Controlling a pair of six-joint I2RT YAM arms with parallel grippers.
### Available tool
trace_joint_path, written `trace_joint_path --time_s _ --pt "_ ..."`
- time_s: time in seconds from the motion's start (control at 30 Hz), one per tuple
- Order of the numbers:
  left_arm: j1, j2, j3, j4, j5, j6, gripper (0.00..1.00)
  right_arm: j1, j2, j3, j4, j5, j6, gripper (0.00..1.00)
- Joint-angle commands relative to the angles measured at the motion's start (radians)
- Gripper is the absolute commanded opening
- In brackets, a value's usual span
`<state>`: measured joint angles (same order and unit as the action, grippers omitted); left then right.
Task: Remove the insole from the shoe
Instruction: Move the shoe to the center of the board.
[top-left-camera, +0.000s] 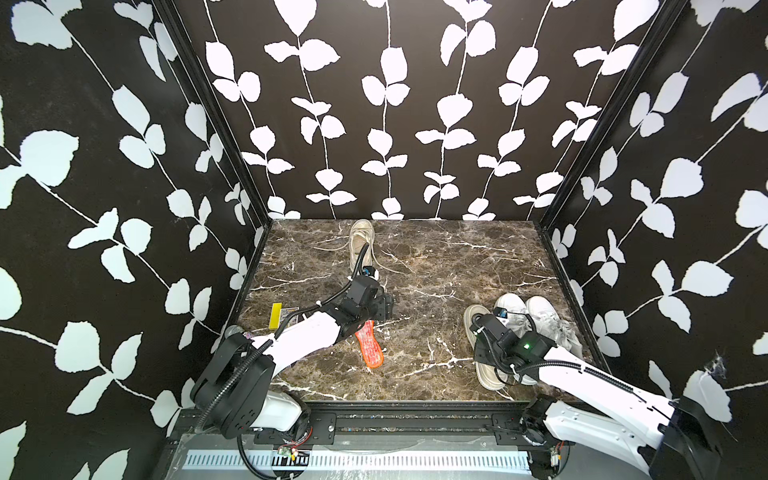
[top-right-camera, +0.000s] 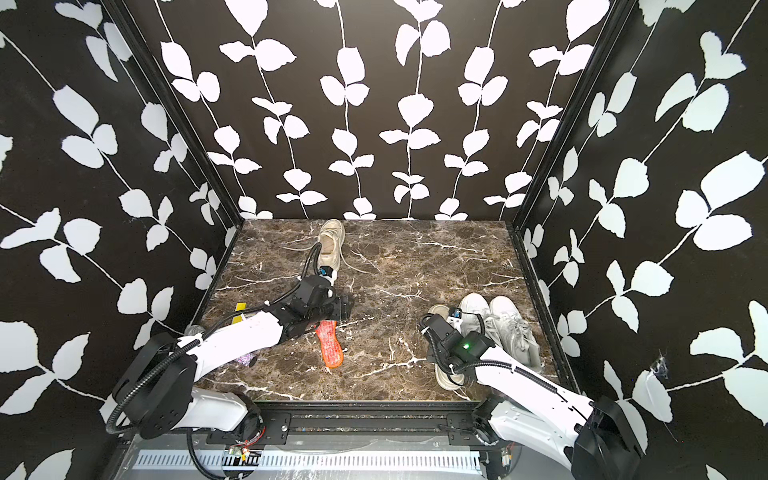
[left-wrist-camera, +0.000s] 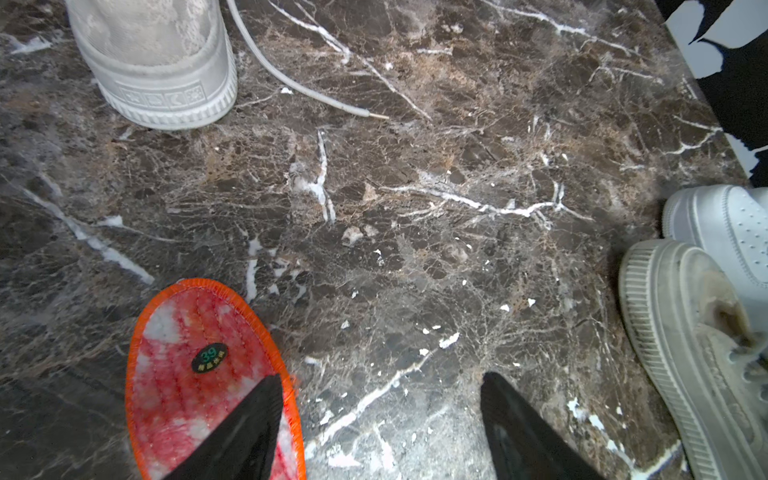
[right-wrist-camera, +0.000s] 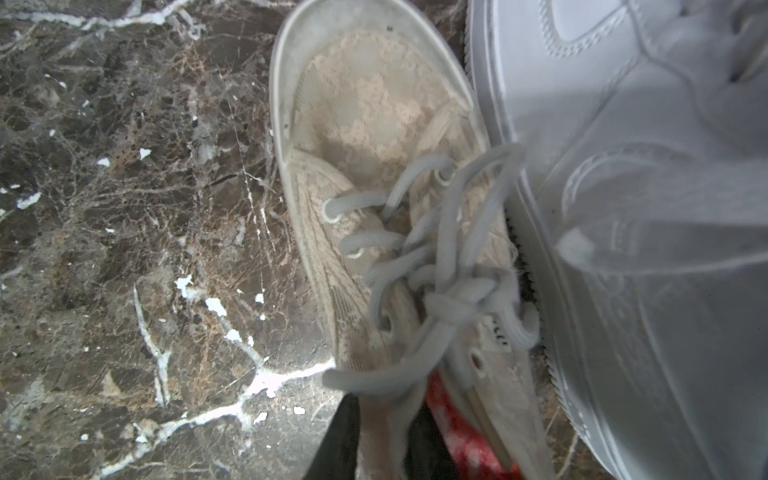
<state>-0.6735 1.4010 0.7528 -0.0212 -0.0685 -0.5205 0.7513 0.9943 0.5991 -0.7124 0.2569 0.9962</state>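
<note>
The bench (top-left-camera: 436, 257) carries a pair of white sneakers (top-left-camera: 544, 316) at its right side. The beige shoe (right-wrist-camera: 374, 104) lies touching them on their inner side, toe pointing away from the robot. A second beige shoe (top-left-camera: 360, 237) stands at the far edge. A loose insole (top-left-camera: 370, 345) lies flat near the middle, outside any shoe.

The insole (right-wrist-camera: 457, 432) to be removed sits inside the beige shoe. A red strip of it shows in the shoe mouth.

Right gripper (right-wrist-camera: 380, 440): positioned at the shoe mouth. The jaws appear to straddle the shoe's side wall, but the wrist view crops them, so it cannot be told whether they pinch the insole. Confirm that the grip takes the red edge only. Then draw toward the heel and upward at a shallow angle.

Left gripper (left-wrist-camera: 380, 376): jaws spread, empty, above the loose insole. Use it to hold the toe down if the shoe lifts.

Keep the knotted laces (right-wrist-camera: 449, 291) out of the grip.
</note>
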Motion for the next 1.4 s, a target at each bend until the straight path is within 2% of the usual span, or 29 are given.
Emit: trace_joint_path --time_s 0.0,0.23,0.4,0.57,1.1,1.37 --pt "-0.007 0.007 0.016 0.021 -0.007 -0.005 0.77 -0.005 0.001 -0.004 0.029 -0.009 0.032 0.14" --pt "-0.007 0.023 0.024 0.024 0.001 -0.004 0.76 -0.003 -0.001 0.013 0.091 -0.063 -0.017 0.0" --pt "-0.007 0.024 0.022 0.024 0.006 -0.004 0.76 0.018 0.026 0.047 0.144 -0.091 -0.041 0.0" --pt "-0.007 0.022 0.015 0.027 0.017 0.002 0.75 0.087 0.087 0.111 0.185 -0.063 -0.059 0.0" --pt "-0.021 -0.031 -0.034 0.031 0.08 0.053 0.68 0.224 0.471 0.394 0.309 -0.11 -0.089 0.0" --pt "-0.07 -0.034 -0.061 0.053 0.097 0.054 0.68 0.241 0.519 0.426 0.312 -0.114 -0.106 0.0"
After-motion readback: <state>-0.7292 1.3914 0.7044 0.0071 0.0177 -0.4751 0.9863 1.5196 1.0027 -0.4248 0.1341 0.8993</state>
